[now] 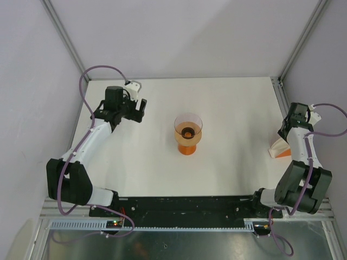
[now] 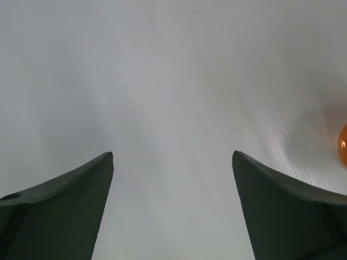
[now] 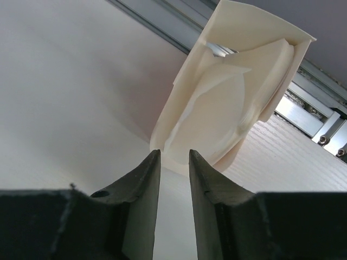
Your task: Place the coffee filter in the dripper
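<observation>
Straddling near edge of coffee filter point(image 3: 217, 124) at right worktop point(image 1: 233, 108) edge | right gripper point(image 3: 174, 158) narrow, grip uncertain | dripper point(image 1: 188, 132) mid-worktop, leftward | left gripper point(image 2: 173, 160) wide, empty

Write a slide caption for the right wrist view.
Right pincer, jaws narrow, at the lower edge of the paper filter in its packet.

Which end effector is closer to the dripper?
Left. The left end effector sits just left of the dripper, slightly farther back. The right end effector is at the table's right edge, by the filter packet.
</observation>
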Robot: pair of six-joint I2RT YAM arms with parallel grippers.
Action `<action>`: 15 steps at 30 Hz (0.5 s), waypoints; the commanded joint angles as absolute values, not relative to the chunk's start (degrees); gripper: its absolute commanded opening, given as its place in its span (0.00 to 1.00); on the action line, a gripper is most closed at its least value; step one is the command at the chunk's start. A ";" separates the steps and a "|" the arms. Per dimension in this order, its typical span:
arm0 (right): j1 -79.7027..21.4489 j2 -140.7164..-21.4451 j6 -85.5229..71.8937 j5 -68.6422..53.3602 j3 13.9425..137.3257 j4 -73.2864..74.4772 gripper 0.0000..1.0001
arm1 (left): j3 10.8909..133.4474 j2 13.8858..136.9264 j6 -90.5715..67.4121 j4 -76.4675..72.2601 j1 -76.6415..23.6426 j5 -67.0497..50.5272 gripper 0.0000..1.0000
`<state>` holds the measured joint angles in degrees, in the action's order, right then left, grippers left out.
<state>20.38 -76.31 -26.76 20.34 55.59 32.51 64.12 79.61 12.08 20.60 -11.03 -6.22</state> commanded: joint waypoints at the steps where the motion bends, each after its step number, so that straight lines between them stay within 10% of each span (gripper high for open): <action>1: 20.57 -77.66 -27.88 22.04 55.87 29.20 0.32 | 64.50 79.96 12.43 18.52 -9.99 -7.43 0.94; 15: 20.57 -79.02 -28.64 24.57 55.61 28.69 0.31 | 64.60 79.92 12.19 18.49 -9.45 -8.48 0.94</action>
